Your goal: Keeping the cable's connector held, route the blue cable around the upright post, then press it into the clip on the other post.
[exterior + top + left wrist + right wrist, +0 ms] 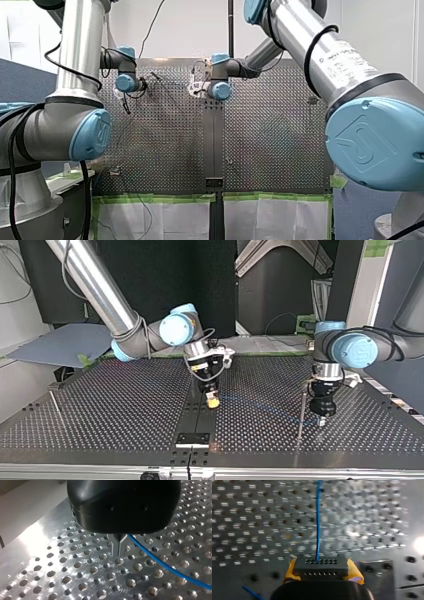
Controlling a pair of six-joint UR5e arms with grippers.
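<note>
Your right gripper (322,571) clamps the connector (321,565); the blue cable (318,525) runs straight ahead from it. Away from the connector, your left gripper (119,553) points straight down, fingers (116,545) together.

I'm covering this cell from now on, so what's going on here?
My right end effector clamps the connector, with the cable running ahead from it. My left end effector is closed and empty near the cable further along, beside the post. The cable is not yet in the clip on the other post.
</note>
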